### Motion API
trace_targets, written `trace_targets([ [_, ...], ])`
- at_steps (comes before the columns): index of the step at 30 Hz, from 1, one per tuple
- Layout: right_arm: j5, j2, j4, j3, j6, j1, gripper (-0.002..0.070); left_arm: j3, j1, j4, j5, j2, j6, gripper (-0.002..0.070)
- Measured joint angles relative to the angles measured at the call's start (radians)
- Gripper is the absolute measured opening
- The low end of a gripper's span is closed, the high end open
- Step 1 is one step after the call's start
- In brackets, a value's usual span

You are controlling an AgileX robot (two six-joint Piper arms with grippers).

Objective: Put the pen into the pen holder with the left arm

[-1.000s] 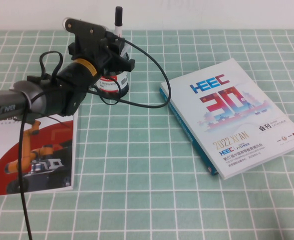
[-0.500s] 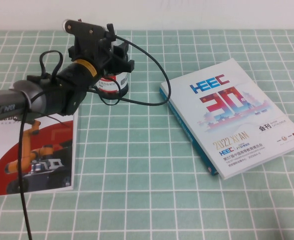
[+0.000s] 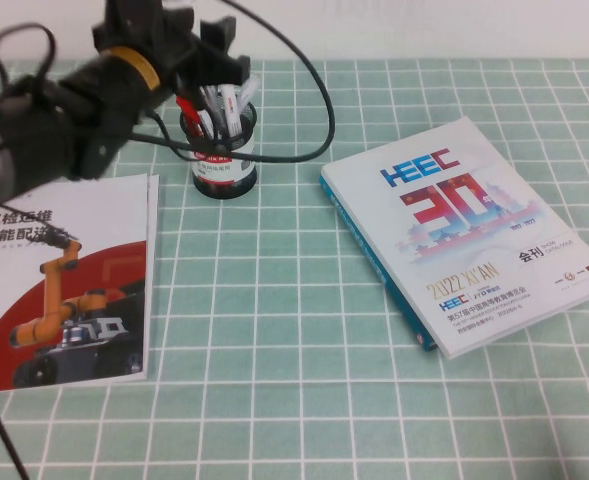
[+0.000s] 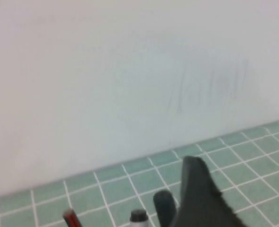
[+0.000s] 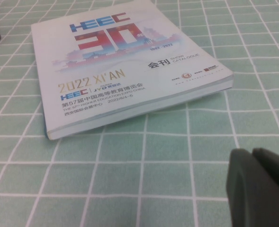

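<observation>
**Pen released into holder; left arm lifting clear**

Change noted: a second ago the left gripper was clamped on the pen directly over the pen holder, the pen's black tail standing high above it. Half a second ago the pen had dropped and the jaws had parted. Now the left gripper has risen and drawn back to the left, its fingers spread and holding nothing. The pen stands inside the holder, leaning among the other pens, with the thin red pen beside it.

Judgement: the placing appears done; only withdrawal remains.

Surroundings: a red-and-white robot brochure lies to the holder's left, an exhibition catalogue well to its right. Neither obstructs the arm. A black cable loops just beside the holder and could snag it as the arm pulls away.

Right gripper: low over the table near the catalogue, fingers pressed together, idle.
</observation>
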Motion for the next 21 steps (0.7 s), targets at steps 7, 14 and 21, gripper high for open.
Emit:
trace_targets([
  [7, 0.000, 0.000, 0.000, 0.000, 0.000, 0.000, -0.0022, 0.105, -0.045, 0.053, 0.085, -0.208, -0.004, 0.0051],
  [14, 0.000, 0.000, 0.000, 0.000, 0.000, 0.000, -0.0022, 0.380, -0.072, 0.055, 0.045, -0.517, -0.074, 0.0003],
  [21, 0.000, 0.000, 0.000, 0.000, 0.000, 0.000, -0.0022, 0.664, -0.072, 0.055, 0.059, -0.845, -0.088, 0.0000],
])
